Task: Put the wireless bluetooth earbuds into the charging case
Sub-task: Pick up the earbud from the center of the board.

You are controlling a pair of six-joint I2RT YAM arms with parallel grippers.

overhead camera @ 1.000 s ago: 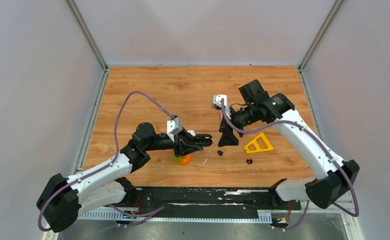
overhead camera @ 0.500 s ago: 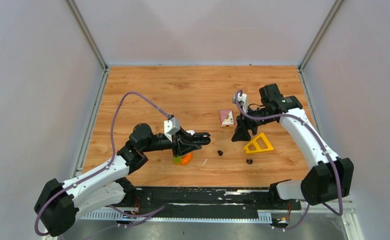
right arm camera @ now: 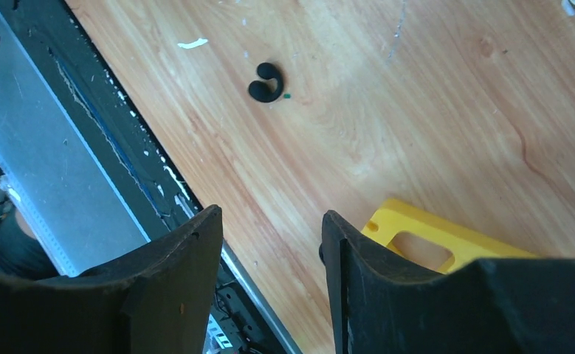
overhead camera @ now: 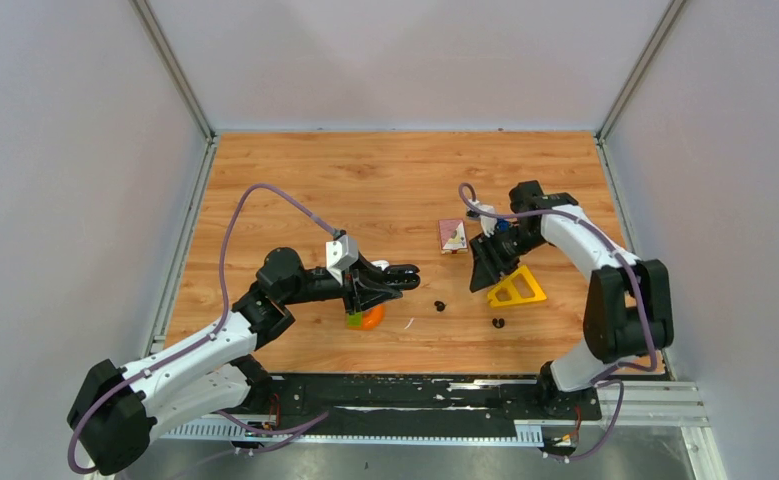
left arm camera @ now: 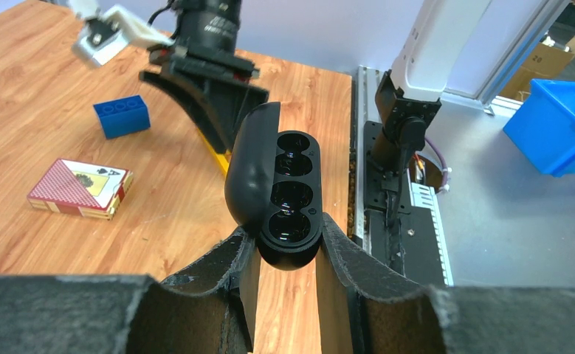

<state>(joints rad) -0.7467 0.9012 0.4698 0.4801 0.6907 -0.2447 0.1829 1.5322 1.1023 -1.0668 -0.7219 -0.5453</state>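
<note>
My left gripper is shut on the lower end of a black charging case, held above the table with its lid swung open and its wells facing the camera. From above, the case sits at the left gripper tip, mid-table. Two black earbuds lie on the wood, one just right of the case and one nearer the front edge. My right gripper hangs open above the yellow piece, nothing between its fingers. In the right wrist view one earbud lies well ahead of the right gripper.
A yellow triangular frame lies under the right gripper. A card deck and a blue brick sit behind it. An orange and green object lies below the left gripper, with a white sliver beside it. The table's front rail is close.
The right arm has folded back and swung its gripper right, from beside the card deck to over the yellow frame, and its jaws have narrowed. The left arm has barely shifted.
</note>
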